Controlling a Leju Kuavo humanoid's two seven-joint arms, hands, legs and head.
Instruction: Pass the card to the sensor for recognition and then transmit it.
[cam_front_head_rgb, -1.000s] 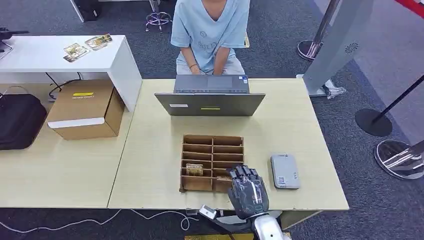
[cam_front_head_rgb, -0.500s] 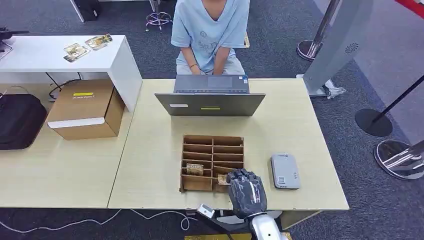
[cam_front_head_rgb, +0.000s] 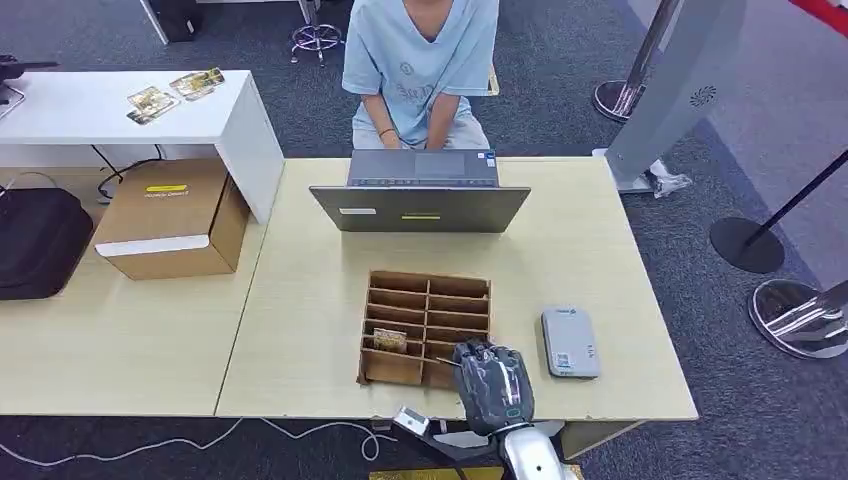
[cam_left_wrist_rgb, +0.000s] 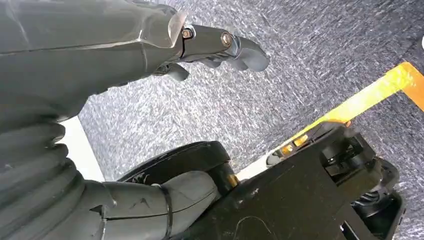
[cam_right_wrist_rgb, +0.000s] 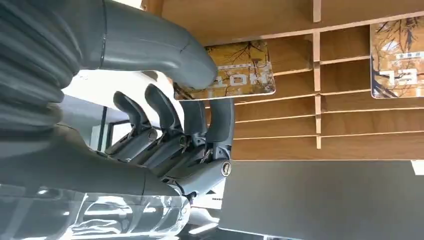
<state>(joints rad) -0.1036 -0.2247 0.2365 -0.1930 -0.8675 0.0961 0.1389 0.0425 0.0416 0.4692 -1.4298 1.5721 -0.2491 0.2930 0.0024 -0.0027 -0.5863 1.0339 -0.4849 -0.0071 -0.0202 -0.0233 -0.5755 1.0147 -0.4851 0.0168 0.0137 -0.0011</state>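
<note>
Pale matt wood-grain laminate on the table (cam_front_head_rgb: 300, 330). Thin brown wood board, matt, for the divided tray (cam_front_head_rgb: 427, 300) and brown corrugated cardboard for the box (cam_front_head_rgb: 170, 220). Glossy printed card (cam_right_wrist_rgb: 235, 75) with a yellow-brown tree pattern. Smooth grey plastic on the sensor (cam_front_head_rgb: 570, 342). Matt grey ribbed cover and dark glossy fingers on the right hand (cam_front_head_rgb: 493, 385). Rough grey carpet (cam_front_head_rgb: 560, 70).

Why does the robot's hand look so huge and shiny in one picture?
Right wrist view: the camera sits close behind the grey right hand, so it looms, with glare on its clear cover. Head view: even light, everything sharp. Left wrist view: the speckled grey carpet looks streaky.
</note>
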